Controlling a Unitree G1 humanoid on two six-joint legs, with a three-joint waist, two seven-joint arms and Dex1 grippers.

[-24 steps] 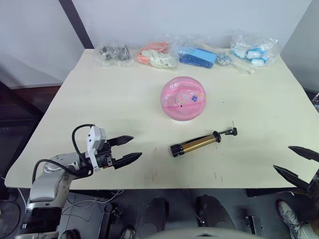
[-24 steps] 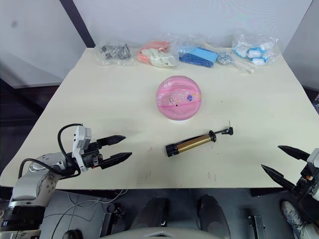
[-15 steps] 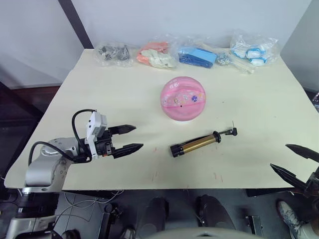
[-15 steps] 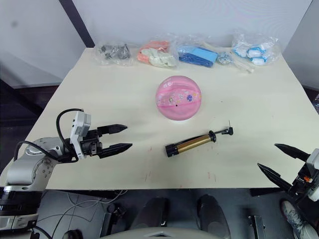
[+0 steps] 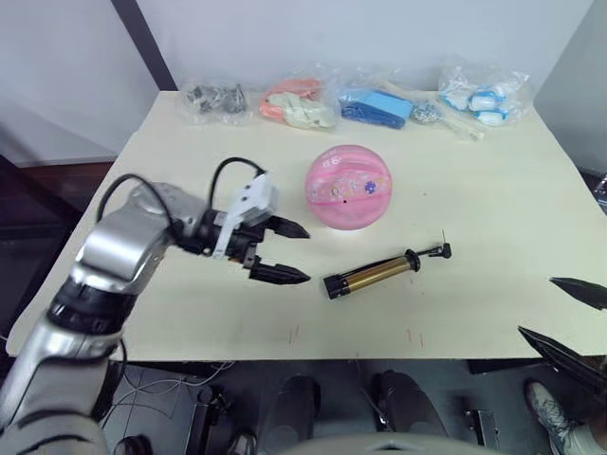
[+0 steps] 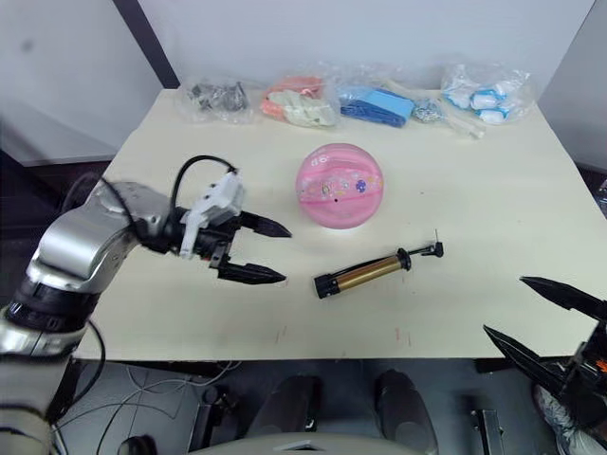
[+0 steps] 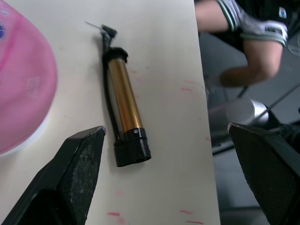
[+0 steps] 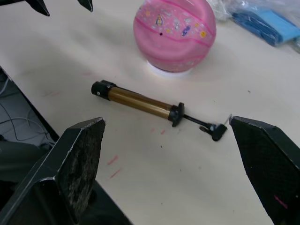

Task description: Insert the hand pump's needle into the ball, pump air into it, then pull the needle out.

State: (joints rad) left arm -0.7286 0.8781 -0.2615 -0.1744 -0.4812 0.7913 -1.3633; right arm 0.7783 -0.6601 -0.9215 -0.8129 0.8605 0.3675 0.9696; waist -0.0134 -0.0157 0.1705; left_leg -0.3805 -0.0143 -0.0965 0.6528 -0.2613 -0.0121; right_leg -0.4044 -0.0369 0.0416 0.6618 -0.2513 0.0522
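Since the earlier frames, your left claw (image 5: 282, 251) has travelled from the near left edge of the cream counter (image 5: 190, 180) inward, and now hovers between the pink ribbed ball with flower prints (image 5: 348, 187) and the cap end of the slim gold-bronze hand pump (image 5: 375, 273). Its two black fingers are spread wide and grip nothing. Your right claw (image 6: 541, 322) sits off the near right corner of the counter, fingers also spread wide, empty.

The pump lies flat on the counter just in front of the ball, not touching it. Its thin metal needle (image 5: 443, 234) points up at the right end, free of the ball.

The left wrist view shows a person's arm (image 7: 243, 33) beyond the counter edge. The right wrist view shows the ball's small dark valve hole (image 8: 161, 33) facing the pump.
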